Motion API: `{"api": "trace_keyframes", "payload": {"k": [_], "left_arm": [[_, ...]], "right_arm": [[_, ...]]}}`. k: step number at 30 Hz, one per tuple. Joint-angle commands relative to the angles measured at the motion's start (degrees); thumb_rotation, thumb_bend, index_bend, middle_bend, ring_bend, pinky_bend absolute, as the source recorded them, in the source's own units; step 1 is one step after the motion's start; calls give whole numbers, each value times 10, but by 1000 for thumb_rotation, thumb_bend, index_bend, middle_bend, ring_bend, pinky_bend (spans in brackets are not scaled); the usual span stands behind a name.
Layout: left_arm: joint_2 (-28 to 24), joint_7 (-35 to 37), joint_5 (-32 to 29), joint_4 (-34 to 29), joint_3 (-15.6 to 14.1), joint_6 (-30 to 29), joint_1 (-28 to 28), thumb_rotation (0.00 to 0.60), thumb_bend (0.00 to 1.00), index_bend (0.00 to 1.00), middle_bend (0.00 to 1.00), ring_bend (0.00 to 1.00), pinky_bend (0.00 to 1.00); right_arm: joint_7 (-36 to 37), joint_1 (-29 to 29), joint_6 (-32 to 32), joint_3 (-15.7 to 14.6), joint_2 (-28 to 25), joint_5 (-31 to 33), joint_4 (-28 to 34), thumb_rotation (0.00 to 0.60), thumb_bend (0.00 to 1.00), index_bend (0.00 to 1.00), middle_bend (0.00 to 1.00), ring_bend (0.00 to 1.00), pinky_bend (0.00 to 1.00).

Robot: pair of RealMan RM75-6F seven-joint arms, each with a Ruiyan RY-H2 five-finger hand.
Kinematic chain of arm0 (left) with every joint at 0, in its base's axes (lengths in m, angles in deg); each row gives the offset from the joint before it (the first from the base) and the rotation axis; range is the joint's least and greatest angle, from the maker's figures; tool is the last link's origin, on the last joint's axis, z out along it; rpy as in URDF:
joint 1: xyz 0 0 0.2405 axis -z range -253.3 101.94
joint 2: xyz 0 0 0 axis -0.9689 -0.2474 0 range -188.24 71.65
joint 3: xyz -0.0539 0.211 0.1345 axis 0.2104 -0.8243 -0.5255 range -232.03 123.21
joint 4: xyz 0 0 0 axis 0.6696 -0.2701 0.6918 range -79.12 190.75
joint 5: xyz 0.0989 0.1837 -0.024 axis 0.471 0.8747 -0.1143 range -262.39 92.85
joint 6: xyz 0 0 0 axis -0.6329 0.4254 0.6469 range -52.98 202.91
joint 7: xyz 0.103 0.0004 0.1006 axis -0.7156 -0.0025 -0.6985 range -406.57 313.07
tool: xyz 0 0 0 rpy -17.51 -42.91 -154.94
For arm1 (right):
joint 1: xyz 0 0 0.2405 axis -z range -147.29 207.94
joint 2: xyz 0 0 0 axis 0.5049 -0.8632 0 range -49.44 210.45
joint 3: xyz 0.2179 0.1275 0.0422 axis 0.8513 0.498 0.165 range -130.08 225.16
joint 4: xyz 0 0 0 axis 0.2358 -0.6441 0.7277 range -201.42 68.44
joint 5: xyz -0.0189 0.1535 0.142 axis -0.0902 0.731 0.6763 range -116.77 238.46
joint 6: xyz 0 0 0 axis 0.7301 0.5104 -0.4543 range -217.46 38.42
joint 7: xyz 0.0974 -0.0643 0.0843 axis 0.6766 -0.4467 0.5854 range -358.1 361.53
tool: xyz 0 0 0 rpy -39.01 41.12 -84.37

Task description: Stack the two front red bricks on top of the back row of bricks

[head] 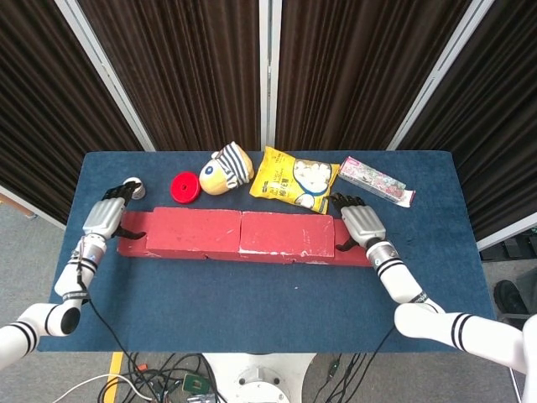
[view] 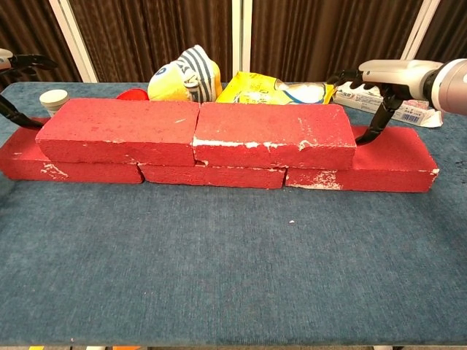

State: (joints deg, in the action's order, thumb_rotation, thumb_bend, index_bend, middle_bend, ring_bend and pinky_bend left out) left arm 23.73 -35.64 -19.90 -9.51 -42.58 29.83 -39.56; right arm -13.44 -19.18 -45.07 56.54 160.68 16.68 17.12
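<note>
Now I see my left hand (head: 104, 217) and right hand (head: 362, 224) hovering palm-down, fingers spread, empty, beside the stacked red bricks (head: 243, 232).
</note>
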Motion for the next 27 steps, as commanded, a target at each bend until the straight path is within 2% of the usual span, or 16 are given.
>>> {"api": "trace_keyframes", "payload": {"k": [1, 9, 14, 17, 23, 27], "left_arm": [[-9, -10, -1, -4, -3, -9, -6, 600, 91, 4, 0, 0, 0], [-59, -22, -21, -38, -10, -47, -52, 600, 91, 4, 0, 0, 0], [-104, -11, -5, -97, -24, -113, -105, 600, 91, 4, 0, 0, 0], [-134, 2, 23, -144, -41, -152, -139, 600, 91, 4, 0, 0, 0], [-170, 29, 106, -201, -86, -241, -203, 600, 69, 4, 0, 0, 0], [-167, 4, 141, -205, -107, -317, -248, 600, 52, 4, 0, 0, 0]], "right_arm": [[-3, 7, 9, -3, -16, -3, 14, 600, 62, 0, 0, 0, 0], [-3, 49, 54, -19, -102, -26, 79, 600, 63, 0, 0, 0, 0], [33, 95, 98, -24, -160, -75, 126, 600, 63, 0, 0, 0, 0], [62, 123, 117, -29, -190, -110, 150, 600, 60, 0, 0, 0, 0], [122, 191, 179, -54, -232, -213, 183, 600, 43, 0, 0, 0, 0], [121, 261, 282, -95, -214, -317, 154, 600, 5, 0, 0, 0, 0]]}}
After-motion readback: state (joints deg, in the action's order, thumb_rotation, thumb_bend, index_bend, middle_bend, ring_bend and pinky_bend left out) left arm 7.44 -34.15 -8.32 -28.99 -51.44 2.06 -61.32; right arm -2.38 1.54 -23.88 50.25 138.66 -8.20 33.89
